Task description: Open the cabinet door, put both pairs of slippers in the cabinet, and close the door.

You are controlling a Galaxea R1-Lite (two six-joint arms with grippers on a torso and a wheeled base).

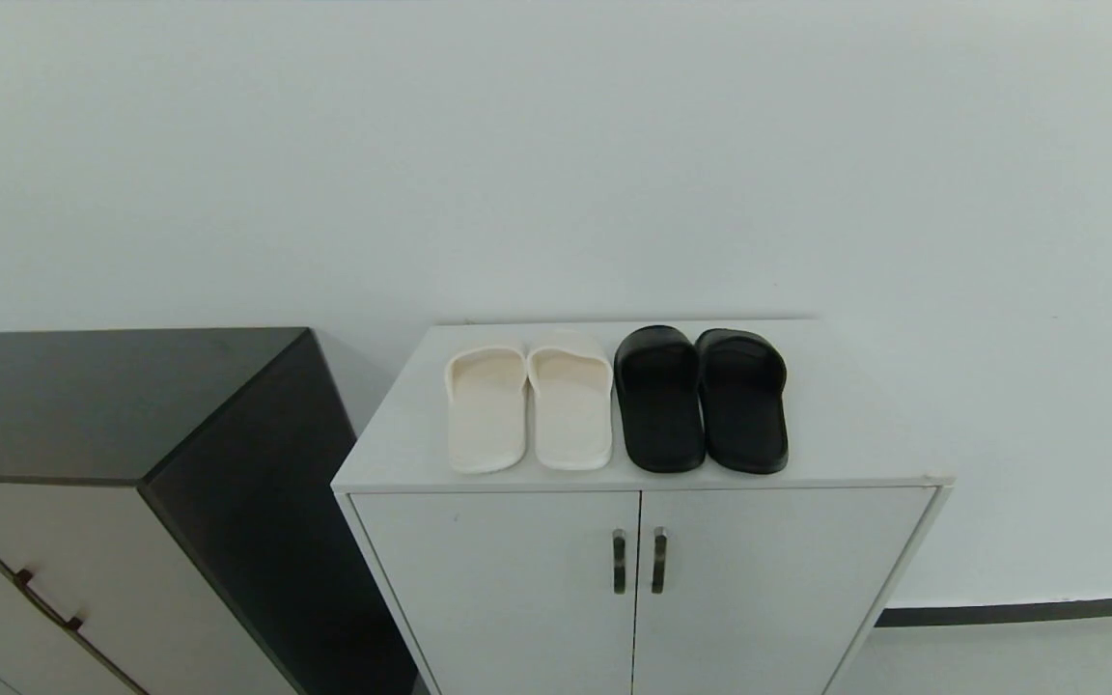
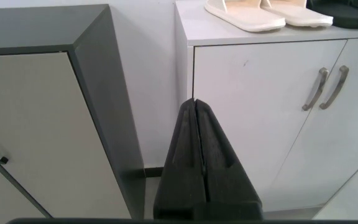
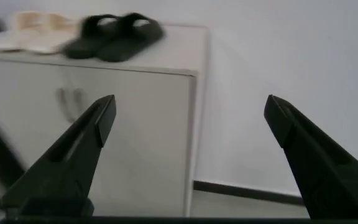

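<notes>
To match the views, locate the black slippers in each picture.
Head view: black slippers on the white cabinet, right of the cream slippers.
Left wrist view: black slippers cropped at the edge, beyond the cream slippers.
Right wrist view: black slippers beside the cream slippers.
Shared landmark: cream slippers.

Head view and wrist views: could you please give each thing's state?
Cabinet doors: both shut.
White slippers: on the cabinet top, side by side.
Black slippers: on the cabinet top, side by side.
Left gripper: jaws shut, empty.
Right gripper: jaws open, empty.
</notes>
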